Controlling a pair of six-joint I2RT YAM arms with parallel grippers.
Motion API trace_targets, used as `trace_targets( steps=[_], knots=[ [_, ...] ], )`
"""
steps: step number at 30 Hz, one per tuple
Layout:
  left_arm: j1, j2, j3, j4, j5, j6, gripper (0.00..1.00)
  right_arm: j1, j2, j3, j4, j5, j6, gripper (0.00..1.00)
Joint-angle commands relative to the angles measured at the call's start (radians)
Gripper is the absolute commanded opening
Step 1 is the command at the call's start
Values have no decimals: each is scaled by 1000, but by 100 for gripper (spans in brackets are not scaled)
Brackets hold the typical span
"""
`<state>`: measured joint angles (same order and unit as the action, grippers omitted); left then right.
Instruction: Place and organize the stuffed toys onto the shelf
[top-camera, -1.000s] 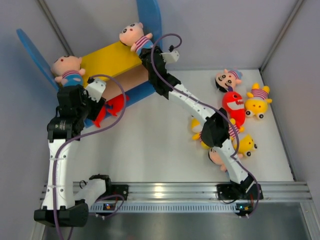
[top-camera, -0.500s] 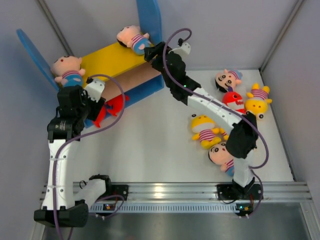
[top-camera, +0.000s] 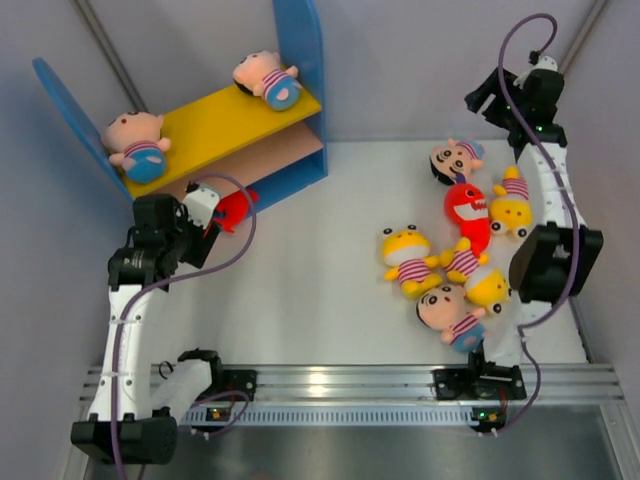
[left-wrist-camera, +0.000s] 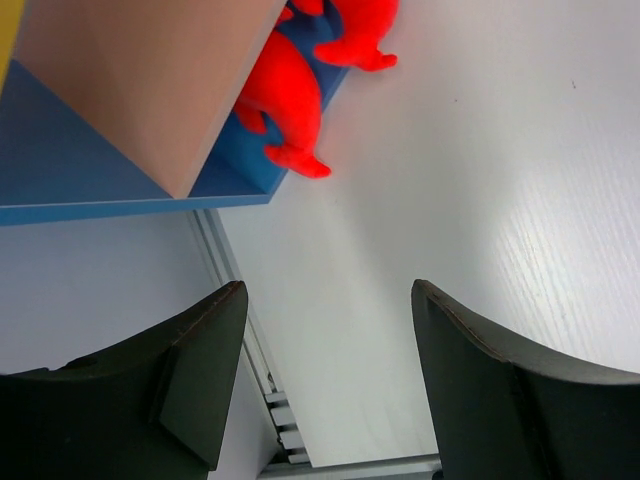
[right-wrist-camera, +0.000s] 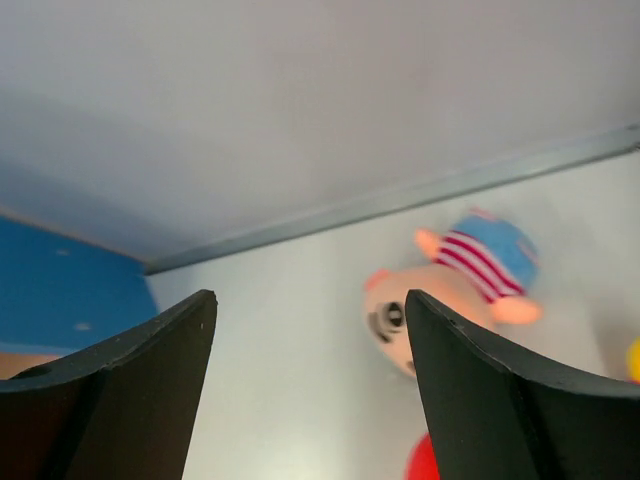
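The shelf stands at the back left, with blue side panels and a yellow upper board. Two pink-faced stuffed toys lie on that board, one at the left end and one at the right end. A red monster lies at the shelf's foot, partly under the tan lower board. My left gripper is open and empty just short of it. My right gripper hangs open and empty at the back right, above a pink-faced doll.
Several more toys lie in a heap on the right: a red monster, yellow creatures and a pink-faced doll. Grey walls close in the back and both sides. An aluminium rail runs along the near edge.
My right arm has left the pink-faced doll on the yellow board, opened and swung away to the back right corner. My left gripper has come down slightly towards the red monster.
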<state>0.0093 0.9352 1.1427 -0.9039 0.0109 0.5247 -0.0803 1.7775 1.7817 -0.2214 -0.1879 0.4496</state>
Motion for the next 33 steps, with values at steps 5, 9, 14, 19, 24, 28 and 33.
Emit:
trace_targets(
  steps=[5,9,14,19,24,28,33],
  knots=[
    [-3,33,-23,-23,0,-12,73,-159,497,477,-302,-209,-178,76],
    [0,95,28,-41,3,9,72,-194,600,482,-167,-251,-150,77],
    [23,157,72,-49,8,14,72,-207,744,574,3,-439,-71,81],
    [41,211,106,-47,-52,29,71,-205,852,575,39,-466,-8,79],
    [64,238,138,-49,-71,31,71,-208,865,539,10,-418,-45,75],
    [67,251,150,-49,-62,21,71,-204,843,461,30,-464,-34,39],
    [67,241,158,-49,-37,11,71,-202,735,390,85,-452,-6,0]
  ],
)
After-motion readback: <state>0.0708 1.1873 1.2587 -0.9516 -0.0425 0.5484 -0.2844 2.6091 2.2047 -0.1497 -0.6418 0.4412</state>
